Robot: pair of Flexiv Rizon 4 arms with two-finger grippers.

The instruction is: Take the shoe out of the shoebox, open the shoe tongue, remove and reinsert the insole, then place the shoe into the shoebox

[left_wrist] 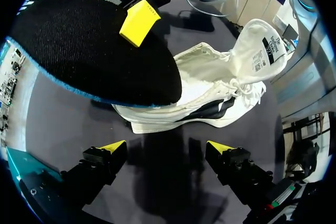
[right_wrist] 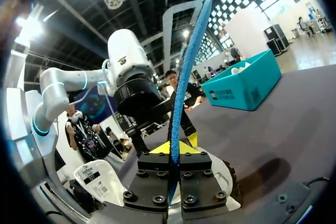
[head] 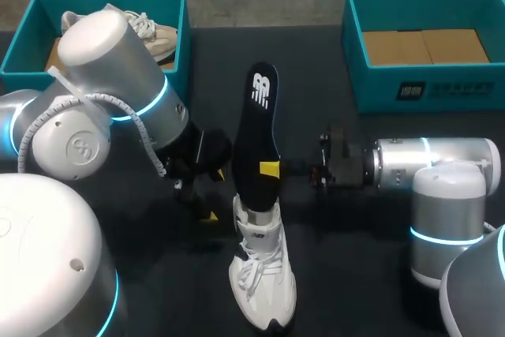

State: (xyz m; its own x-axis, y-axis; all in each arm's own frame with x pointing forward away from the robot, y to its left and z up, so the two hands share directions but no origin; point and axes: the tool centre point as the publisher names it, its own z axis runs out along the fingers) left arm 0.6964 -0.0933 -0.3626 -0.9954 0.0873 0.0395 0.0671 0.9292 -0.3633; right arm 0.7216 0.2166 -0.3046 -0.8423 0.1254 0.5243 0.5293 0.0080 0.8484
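Now my right jaws pinch the insole [head: 254,132] upright over the shoe [head: 262,282], likely for reinserting. My left jaws gape wide, shoe just ahead

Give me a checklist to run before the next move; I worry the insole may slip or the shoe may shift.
1. Right claw shut on the insole: ok, both fingers press its sides.
2. Left claw open and free: ok, nothing is between its fingers.
3. Tongue folded back: ok, the opening is exposed.
4. Insole's lower end inside the shoe: cannot tell; it meets the opening, but how deep it goes is hidden.
5. Shoe steadied: not ok; it sits on the table with neither claw on it.
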